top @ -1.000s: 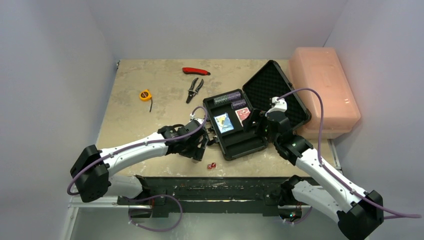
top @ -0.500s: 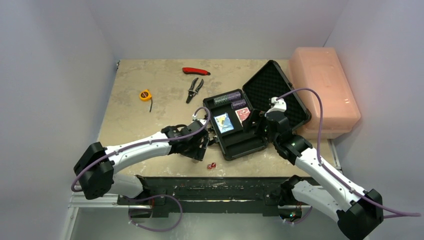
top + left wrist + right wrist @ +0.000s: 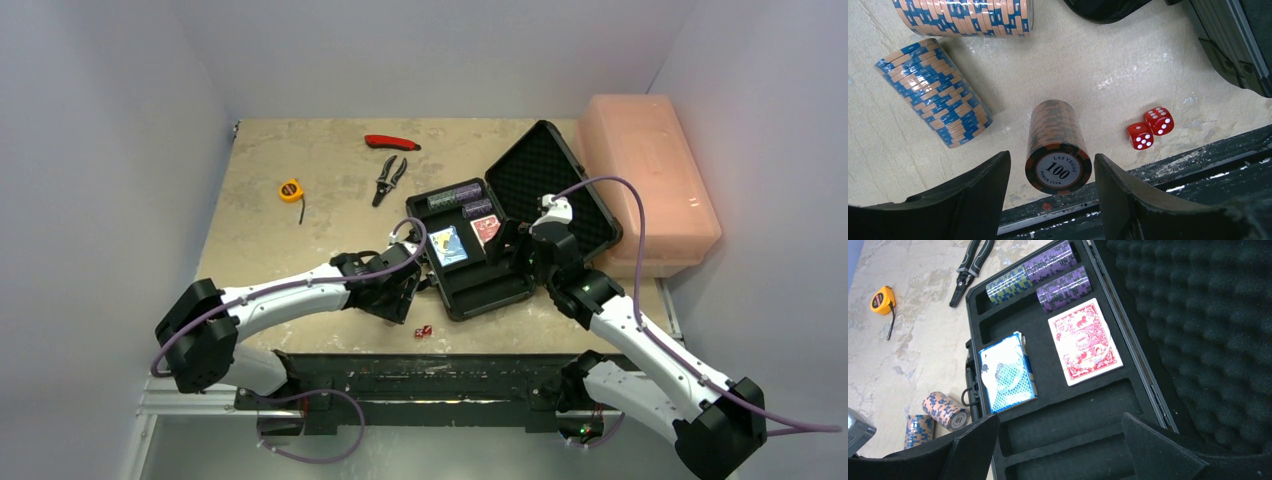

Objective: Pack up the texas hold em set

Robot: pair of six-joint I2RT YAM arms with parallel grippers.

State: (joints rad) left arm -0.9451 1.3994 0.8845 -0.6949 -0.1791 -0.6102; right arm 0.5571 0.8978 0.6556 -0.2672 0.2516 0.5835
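Observation:
The black case (image 3: 478,297) lies open, holding a blue deck (image 3: 1007,372), a red deck (image 3: 1084,341) and purple chip stacks (image 3: 1063,287). Left of it, near the table's front edge, my left gripper (image 3: 1052,175) stands open around a black-and-orange "100" chip stack (image 3: 1058,150) standing upright, with a gap at each finger. Two blue chip stacks (image 3: 933,92) lie beyond it. Two red dice (image 3: 1150,128) sit to the right of the black-and-orange stack. My right gripper (image 3: 1060,440) hangs open and empty over the case's bare foam slots.
A large pink box (image 3: 650,180) stands right of the case lid. Pliers (image 3: 388,180), a red-handled tool (image 3: 392,142) and a yellow tape measure (image 3: 290,189) lie at the back. The table's front edge (image 3: 1173,160) runs just in front of the dice.
My left arm has shifted a little to the right, towards the case. The right arm has stayed still.

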